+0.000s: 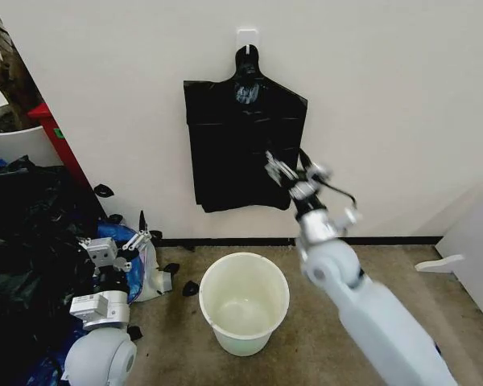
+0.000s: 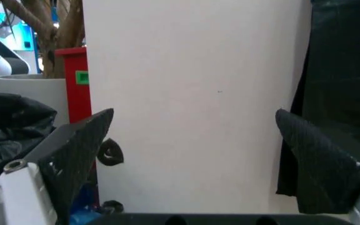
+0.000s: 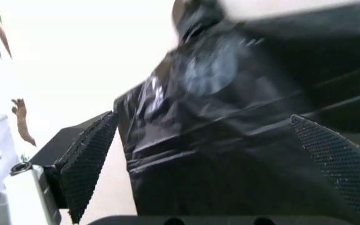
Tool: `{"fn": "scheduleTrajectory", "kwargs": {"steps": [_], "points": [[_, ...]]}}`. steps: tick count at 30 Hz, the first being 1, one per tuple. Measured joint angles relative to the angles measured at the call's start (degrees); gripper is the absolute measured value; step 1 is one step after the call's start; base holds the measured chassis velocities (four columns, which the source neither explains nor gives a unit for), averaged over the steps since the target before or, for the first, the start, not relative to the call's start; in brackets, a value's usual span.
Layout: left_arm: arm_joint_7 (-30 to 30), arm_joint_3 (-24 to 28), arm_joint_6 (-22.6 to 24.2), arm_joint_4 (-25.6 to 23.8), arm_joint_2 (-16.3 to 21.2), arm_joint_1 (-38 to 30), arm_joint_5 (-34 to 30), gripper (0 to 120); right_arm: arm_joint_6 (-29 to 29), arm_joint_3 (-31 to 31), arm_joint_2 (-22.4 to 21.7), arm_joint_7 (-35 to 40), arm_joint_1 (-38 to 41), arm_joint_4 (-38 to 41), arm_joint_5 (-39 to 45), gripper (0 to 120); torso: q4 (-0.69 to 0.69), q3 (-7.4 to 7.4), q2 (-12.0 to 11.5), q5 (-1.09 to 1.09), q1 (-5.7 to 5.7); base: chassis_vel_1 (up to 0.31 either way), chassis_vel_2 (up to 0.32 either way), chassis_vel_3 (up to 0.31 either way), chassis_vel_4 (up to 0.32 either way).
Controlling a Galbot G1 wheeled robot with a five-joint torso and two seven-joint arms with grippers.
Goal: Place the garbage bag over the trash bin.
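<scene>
The garbage bag (image 1: 237,149) is black plastic, hanging flat against the white wall from a hook (image 1: 246,36), with a small pale patch near its narrow neck. My right gripper (image 1: 296,172) is raised in front of the bag's lower right part, open. In the right wrist view the glossy, creased bag (image 3: 230,131) spans the gap between the open fingers (image 3: 86,164). The trash bin (image 1: 241,342), a round white bucket, stands upright on the floor below the bag. My left gripper (image 1: 119,248) rests low at the left, open, facing the bare wall (image 2: 192,93).
A heap of crinkled black plastic (image 1: 24,233) and a blue plastic bag (image 1: 127,237) lie at the left. Behind them stands a white planter pot (image 1: 12,143) beside a red post (image 1: 55,133). A white panel (image 1: 475,241) closes off the right side.
</scene>
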Motion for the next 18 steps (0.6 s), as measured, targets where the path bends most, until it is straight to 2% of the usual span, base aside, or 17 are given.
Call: {"fn": "scheduleTrajectory", "kwargs": {"steps": [2, 8, 18], "points": [[-0.1, -0.3, 0.0, 0.2, 0.2, -0.2, -0.2, 100, 0.2, -2.2, 1.7, 0.4, 4.2, -4.2, -0.6, 100, -0.01, 0.0, 0.0, 0.0, 0.0, 0.0, 0.0, 0.0, 0.0], [-0.5, -0.7, -0.1, 0.3, 0.3, -0.2, -0.8, 100, 1.1, -3.2, 5.6, 0.8, 10.6, -11.3, -4.1, 100, -0.01, 0.0, 0.0, 0.0, 0.0, 0.0, 0.0, 0.0, 0.0], [-0.7, -0.4, -0.4, 1.2, 0.3, -1.1, -1.0, 100, 0.8, -3.0, 8.1, 1.7, 14.8, -15.4, -6.4, 100, -0.01, -0.01, 0.0, 0.02, -0.01, 0.0, 0.0, 0.0, 0.0]]}}
